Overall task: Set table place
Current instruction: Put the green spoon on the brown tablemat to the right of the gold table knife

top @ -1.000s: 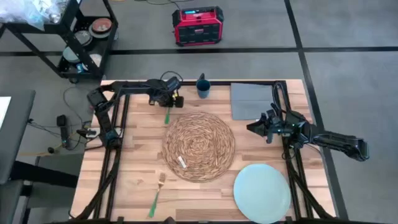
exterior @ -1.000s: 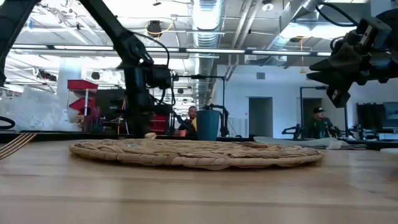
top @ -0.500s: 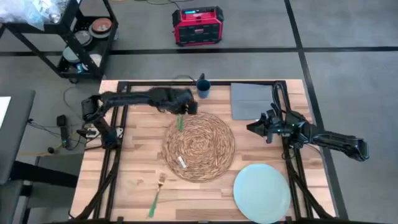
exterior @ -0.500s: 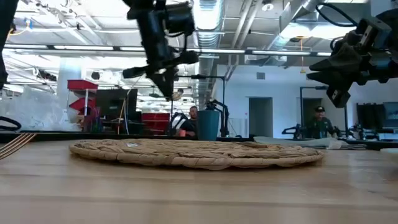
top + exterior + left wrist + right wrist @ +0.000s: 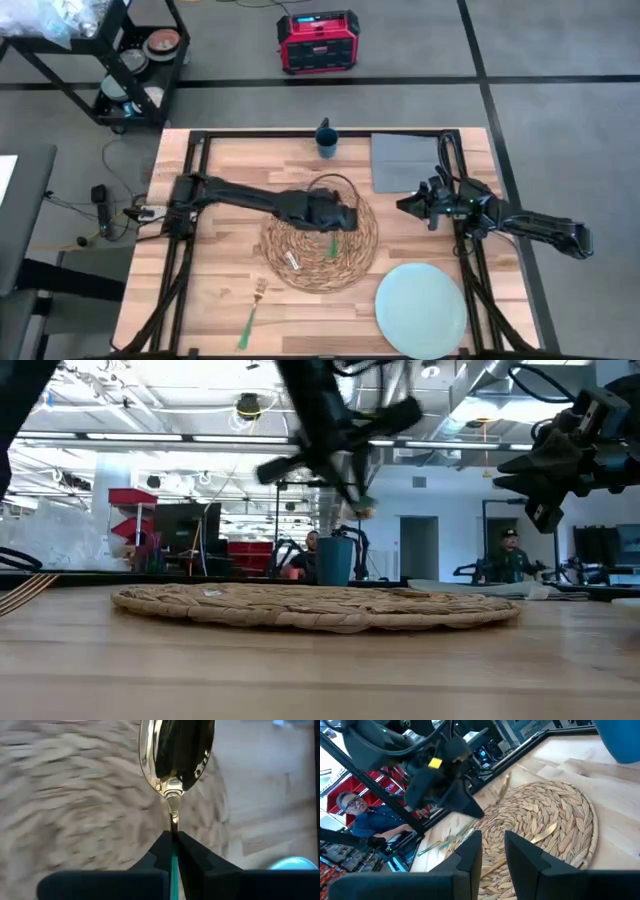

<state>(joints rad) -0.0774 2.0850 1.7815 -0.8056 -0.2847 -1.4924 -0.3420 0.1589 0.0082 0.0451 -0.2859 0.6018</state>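
Grey floor [image 5: 560, 60], red box [image 5: 318, 42], black cart [image 5: 120, 60].

I see the placemat [image 5: 320, 235] mid-table [image 5: 215, 290], cup [image 5: 326, 139] behind it, napkin [image 5: 404, 162] behind and right, plate [image 5: 421, 309] front right, fork [image 5: 252, 311] front left (a small utensil [image 5: 291, 261] lies on the mat).

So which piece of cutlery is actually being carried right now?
The green-handled spoon, pinched in the left gripper above the woven placemat. The green-handled fork lies untouched on the table, and another piece rests on the placemat.
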